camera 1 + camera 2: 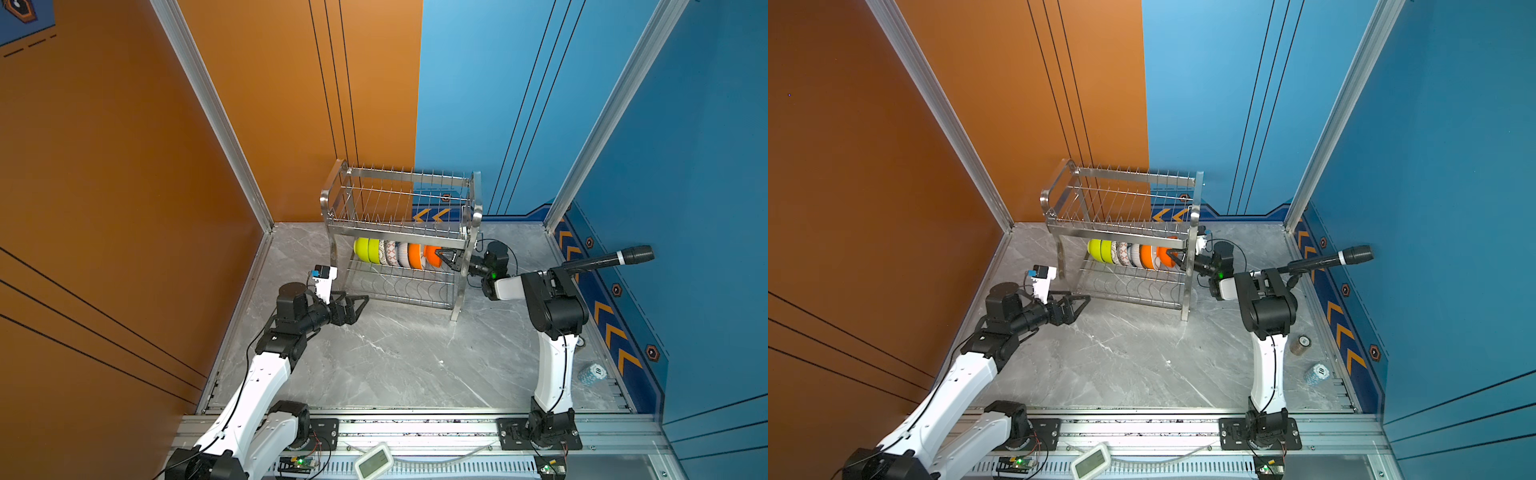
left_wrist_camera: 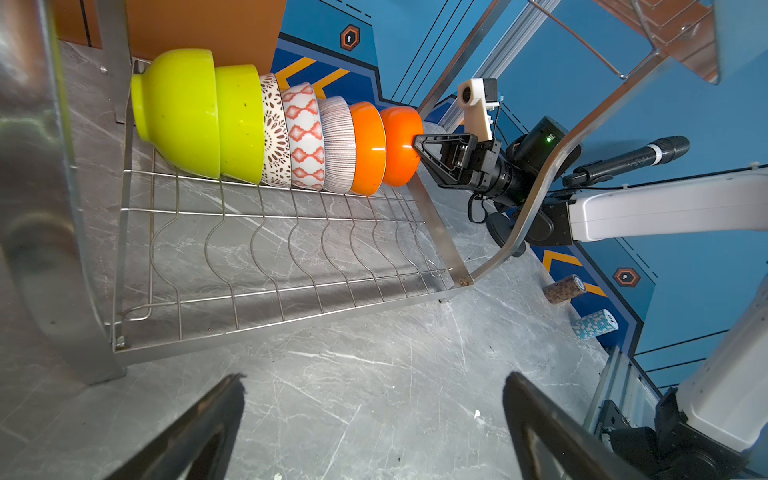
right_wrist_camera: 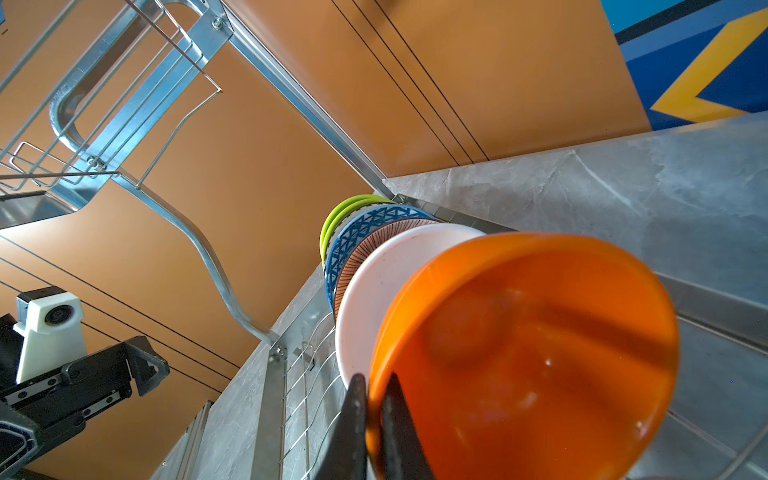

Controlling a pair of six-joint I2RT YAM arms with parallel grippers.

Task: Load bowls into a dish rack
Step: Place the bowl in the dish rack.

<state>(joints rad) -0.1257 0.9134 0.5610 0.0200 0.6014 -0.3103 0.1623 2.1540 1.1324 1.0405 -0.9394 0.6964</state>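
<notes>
Orange bowl (image 3: 540,353), outermost on dish rack's (image 1: 401,230) lower tier, rim apparently in right gripper's (image 3: 375,399) pinch; left gripper (image 2: 374,378) wide, empty.

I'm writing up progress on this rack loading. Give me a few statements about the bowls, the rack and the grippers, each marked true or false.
1. The right gripper is shut on the rim of the orange bowl. True.
2. The bowls stand on the dish rack's upper tier. False: they line its lower tier.
3. The left gripper holds a bowl. False: it is open and empty, over the table.
4. Two lime-green bowls sit at the row's end farthest from the right gripper. True.
</notes>
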